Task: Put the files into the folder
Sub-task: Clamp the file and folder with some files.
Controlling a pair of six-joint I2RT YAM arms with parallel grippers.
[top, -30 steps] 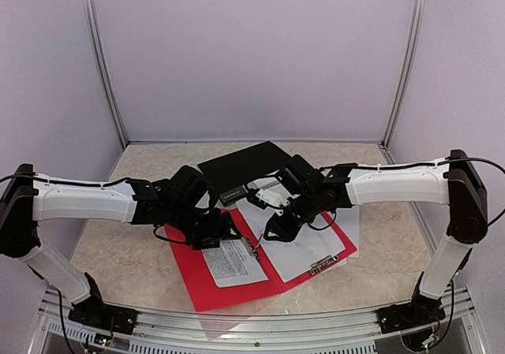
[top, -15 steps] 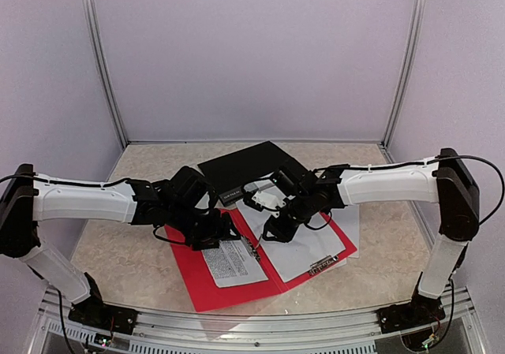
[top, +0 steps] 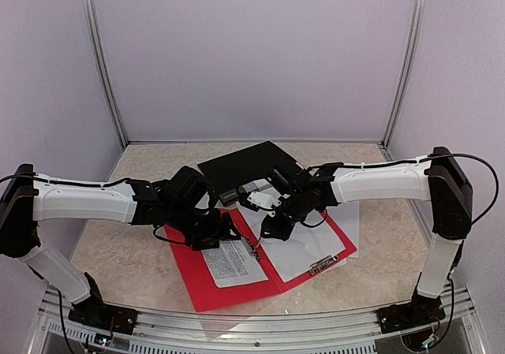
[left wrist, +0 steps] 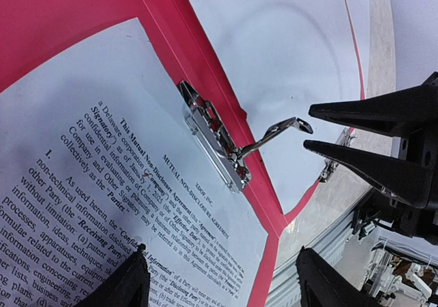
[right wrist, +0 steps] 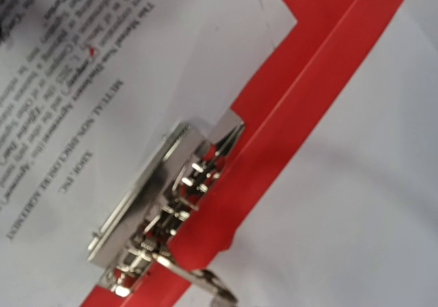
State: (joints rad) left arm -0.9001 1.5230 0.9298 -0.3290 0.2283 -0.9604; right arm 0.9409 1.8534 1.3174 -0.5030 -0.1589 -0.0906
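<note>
Right gripper (left wrist: 308, 126), jaws barely parted and empty, could glance off that raised clip lever (left wrist: 274, 132); left gripper (left wrist: 220, 252) hangs wide open, empty, over the printed sheet (left wrist: 102, 184).

Centre of the counter (top: 118, 251) was crowded. The left end effector (top: 219, 229) and right end effector (top: 264, 232) hung close together over the spine of the red folder (top: 207, 289), with only a narrow gap between them. The metal clip (left wrist: 215, 143) stood in that gap, its lever (left wrist: 274, 132) raised, tip just at the right fingers (left wrist: 383, 112). A black sheet (top: 245, 165) lay behind the arms. Bare counter lay free left of the folder and at the far corners. Walls (top: 252, 54) closed three sides.
</note>
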